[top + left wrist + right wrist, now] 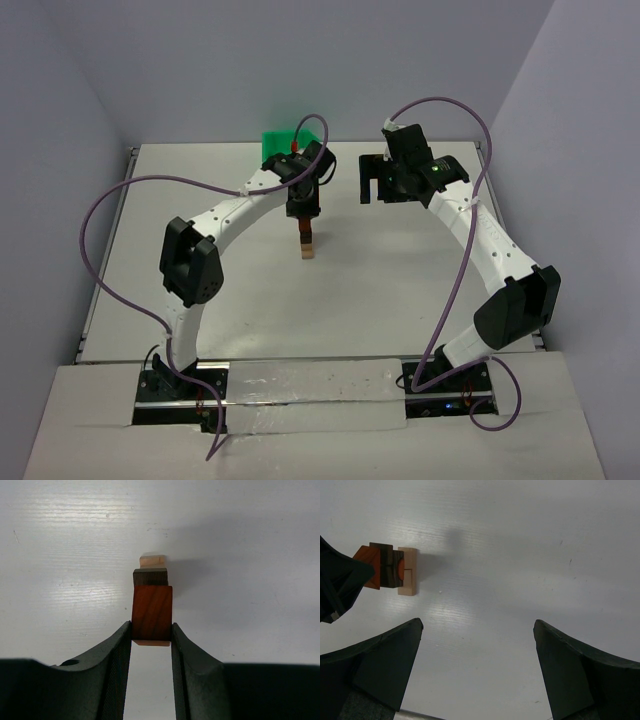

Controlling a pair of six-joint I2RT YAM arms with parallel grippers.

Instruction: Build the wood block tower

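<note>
The wood block tower stands mid-table as a narrow stack. Its base is a light tan block, with a dark brown block on top of that. A reddish-brown block sits on top against the dark block. My left gripper is shut on the reddish-brown block, one finger on each side. A tan sliver of the base shows beyond. My right gripper hangs open and empty above the table, to the right of the tower.
A green plastic bin stands at the back of the table, behind the left wrist. The right arm's gripper hovers at the back right. White walls close in the table on three sides.
</note>
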